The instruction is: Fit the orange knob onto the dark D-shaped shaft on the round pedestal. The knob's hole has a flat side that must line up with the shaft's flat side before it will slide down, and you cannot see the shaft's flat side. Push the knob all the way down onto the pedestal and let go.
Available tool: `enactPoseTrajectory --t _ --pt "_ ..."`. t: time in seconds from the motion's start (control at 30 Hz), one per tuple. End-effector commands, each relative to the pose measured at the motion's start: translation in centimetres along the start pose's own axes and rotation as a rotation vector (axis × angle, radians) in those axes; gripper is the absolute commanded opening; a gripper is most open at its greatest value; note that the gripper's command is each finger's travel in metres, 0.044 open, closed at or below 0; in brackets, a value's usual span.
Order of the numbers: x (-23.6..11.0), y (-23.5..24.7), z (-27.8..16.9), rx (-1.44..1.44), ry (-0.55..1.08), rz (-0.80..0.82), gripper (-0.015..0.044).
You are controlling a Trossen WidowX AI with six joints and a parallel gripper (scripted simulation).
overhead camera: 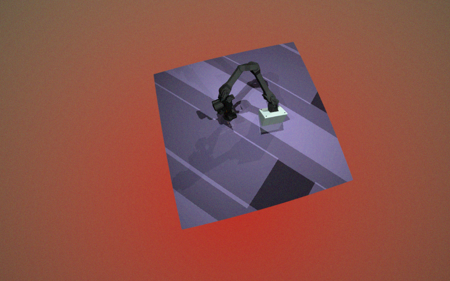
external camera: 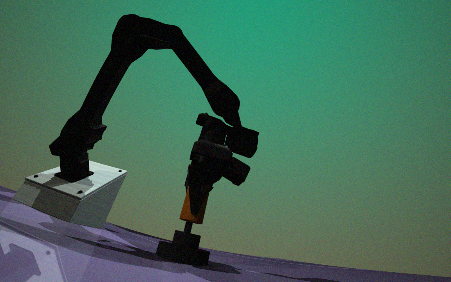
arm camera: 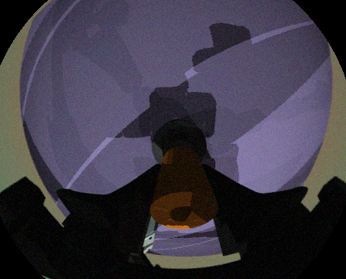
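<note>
Orange knob (external camera: pixel 192 210), one, clamped in my gripper (external camera: pixel 195 205); one dark shaft (external camera: pixel 187 227) showing below, one pedestal (external camera: pixel 183 247).

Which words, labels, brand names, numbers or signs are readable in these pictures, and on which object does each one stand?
None: no readable text in any view.
The orange knob, held shut in the pincer, is plain.
The dark shaft and round pedestal are plain.
The grey base block shows only bolt heads.
A pale arrow-like shape on the purple floor is a pattern, not a readable sign.
</note>
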State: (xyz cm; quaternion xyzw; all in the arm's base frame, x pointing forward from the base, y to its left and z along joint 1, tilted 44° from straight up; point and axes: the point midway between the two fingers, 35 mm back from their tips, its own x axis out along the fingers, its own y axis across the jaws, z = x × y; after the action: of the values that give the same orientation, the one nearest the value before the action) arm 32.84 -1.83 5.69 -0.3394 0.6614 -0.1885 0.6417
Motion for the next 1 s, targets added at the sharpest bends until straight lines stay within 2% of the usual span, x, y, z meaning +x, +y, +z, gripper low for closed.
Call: enactPoseTrajectory --t 0.0,0.2,0.97 --pt "-0.25 -0.07 0.14 -0.021 -0.003 -0.004 0.0" --pt "-0.03 0.05 0.08 -0.202 -0.003 -0.004 0.0" --pt "-0.16 -0.01 0.14 -0.205 -0.003 -0.004 0.0"
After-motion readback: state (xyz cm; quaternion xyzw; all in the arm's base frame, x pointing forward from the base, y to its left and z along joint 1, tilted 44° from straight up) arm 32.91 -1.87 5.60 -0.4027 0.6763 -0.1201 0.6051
